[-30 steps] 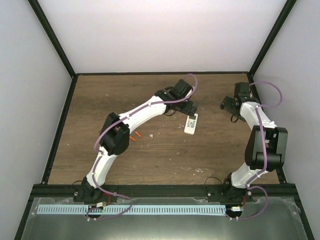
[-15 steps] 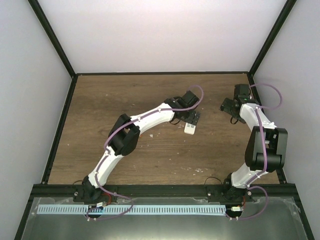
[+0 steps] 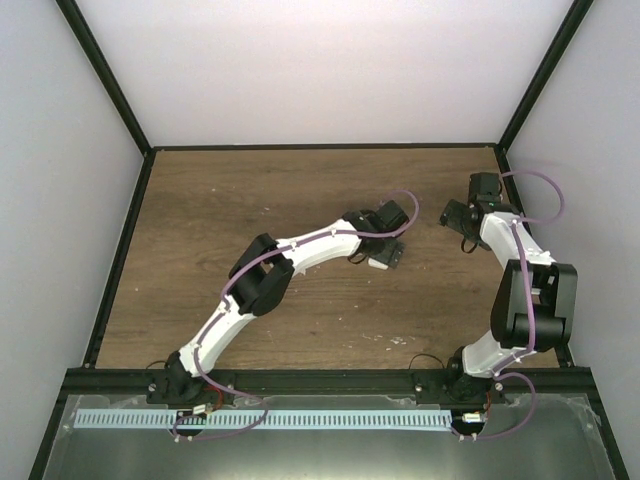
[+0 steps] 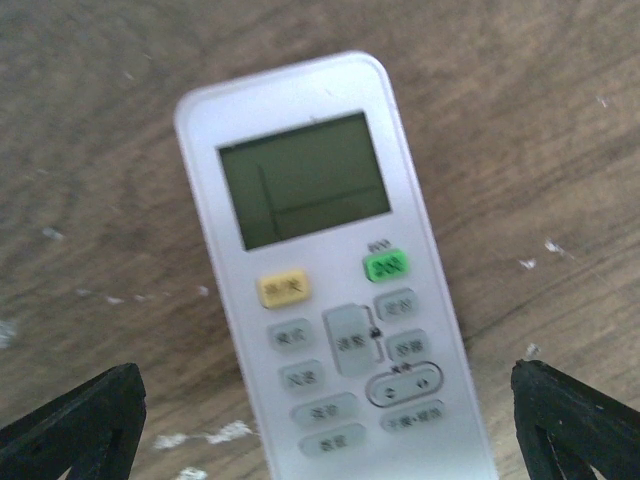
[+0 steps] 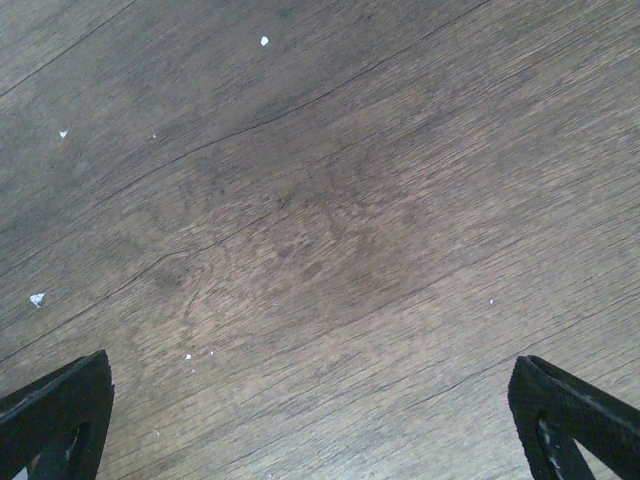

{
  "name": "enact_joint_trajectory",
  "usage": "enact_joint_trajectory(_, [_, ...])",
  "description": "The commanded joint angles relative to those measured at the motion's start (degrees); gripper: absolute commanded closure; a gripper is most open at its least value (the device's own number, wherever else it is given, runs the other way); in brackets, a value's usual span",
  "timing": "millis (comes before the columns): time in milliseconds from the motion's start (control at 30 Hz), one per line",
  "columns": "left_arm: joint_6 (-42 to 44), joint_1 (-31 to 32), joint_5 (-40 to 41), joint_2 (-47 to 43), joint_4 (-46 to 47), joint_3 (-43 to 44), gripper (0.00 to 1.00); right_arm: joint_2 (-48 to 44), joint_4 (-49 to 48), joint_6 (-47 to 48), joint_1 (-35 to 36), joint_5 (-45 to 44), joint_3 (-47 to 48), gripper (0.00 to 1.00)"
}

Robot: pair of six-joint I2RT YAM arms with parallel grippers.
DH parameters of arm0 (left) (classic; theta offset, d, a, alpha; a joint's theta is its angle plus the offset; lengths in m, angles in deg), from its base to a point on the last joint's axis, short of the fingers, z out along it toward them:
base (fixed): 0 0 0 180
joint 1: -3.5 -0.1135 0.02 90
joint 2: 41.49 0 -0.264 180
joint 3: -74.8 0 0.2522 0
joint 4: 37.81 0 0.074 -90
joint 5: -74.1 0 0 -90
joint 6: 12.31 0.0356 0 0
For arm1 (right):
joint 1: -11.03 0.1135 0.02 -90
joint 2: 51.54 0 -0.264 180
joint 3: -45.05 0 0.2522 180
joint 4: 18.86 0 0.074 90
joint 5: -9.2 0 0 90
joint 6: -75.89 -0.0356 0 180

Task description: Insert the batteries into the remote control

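1. Remote control lies flat on the wooden table, face up, right of centre and mid-depth in the top view, mostly hidden there under the left wrist
2. Left wrist view: greyish display toward the top of the picture, buttons below it, incl. a green button and a yellow button; button print is too blurry to read
3. Left gripper hangs right above the remote's button end, jaws spread wide, one black fingertip on each side; both tips are apart from the remote body, no contact seen
4. Left arm stretches diagonally from its base across the table to the remote
5. Right gripper is near the far right edge of the table, well apart from the remote
6. Right wrist view: jaws spread wide, nothing between them, only bare wood grain below
7. Small white crumbs are scattered on the wood under the right gripper; a few more flecks lie beside the remote
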Motion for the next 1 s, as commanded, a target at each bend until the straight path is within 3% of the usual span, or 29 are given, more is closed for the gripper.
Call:
enact_joint_trajectory(0, [-1.0, 1.0, -0.8, 1.6, -0.5, 1.4, 0.00, -2.3, -0.5, 1.0, -0.2, 0.3, -1.1, 0.00])
enact_joint_trajectory(300, [-0.2, 1.4, 1.5, 4.3, -1.7, 3.7, 0.06, -4.2, -0.5, 2.1, -0.2, 0.3, -2.0, 0.00])
enact_joint_trajectory(800, [3.1, 1.2, 0.0, 5.1, -1.7, 4.5, 0.60, -5.4, -1.2, 3.5, -0.2, 2.7, -2.8, 0.00])
enact_joint_trajectory(967, [3.3, -0.5, 0.0, 1.9, -1.7, -0.1, 0.66, -6.9, -2.2, 5.4, -0.2, 5.7, -4.5, 0.00])
